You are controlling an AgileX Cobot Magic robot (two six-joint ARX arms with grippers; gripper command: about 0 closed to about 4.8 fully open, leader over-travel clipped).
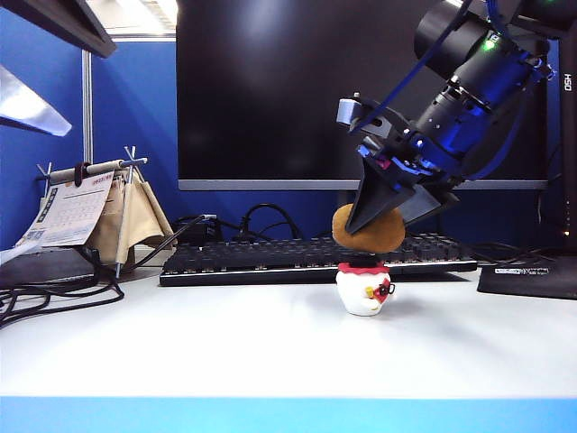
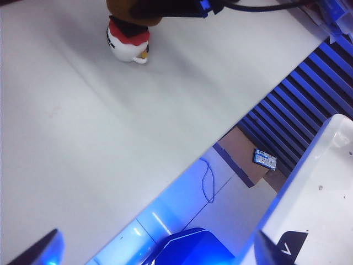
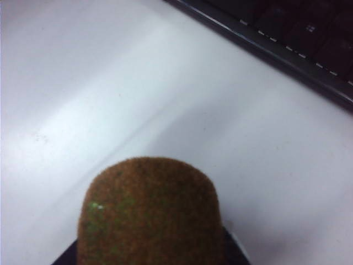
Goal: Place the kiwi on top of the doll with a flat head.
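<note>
- Right gripper (image 1: pixel 383 221), black two-finger type on the arm entering from the upper right of the exterior view, angled down and to the left; jaws half open around the brown, fuzzy, oval kiwi (image 1: pixel 370 231)
- Kiwi sits directly over the small round white doll with a flat black top and red frilly band (image 1: pixel 364 288); underside of the fruit looks to be at or touching the doll's head, contact not resolvable
- Doll stands upright on the white table (image 1: pixel 225 343), just in front of the black keyboard (image 1: pixel 270 258), face marks and glasses turned toward the right of the exterior view
- Right wrist view: kiwi (image 3: pixel 150 212) fills the near field, table (image 3: pixel 110 83) beyond it, keyboard edge (image 3: pixel 287 44) at the far corner; doll hidden under the fruit
- Left gripper (image 2: pixel 154 251) off to the side over the table edge, well apart from the doll (image 2: pixel 128 41); only the two tips show, spread wide, nothing between them
- Left wrist view: kiwi (image 2: pixel 124 10) just above the doll's red band, partly cut off by the frame
- Background: dark monitor (image 1: pixel 270 90), small desk calendar (image 1: pixel 77 207) at left
</note>
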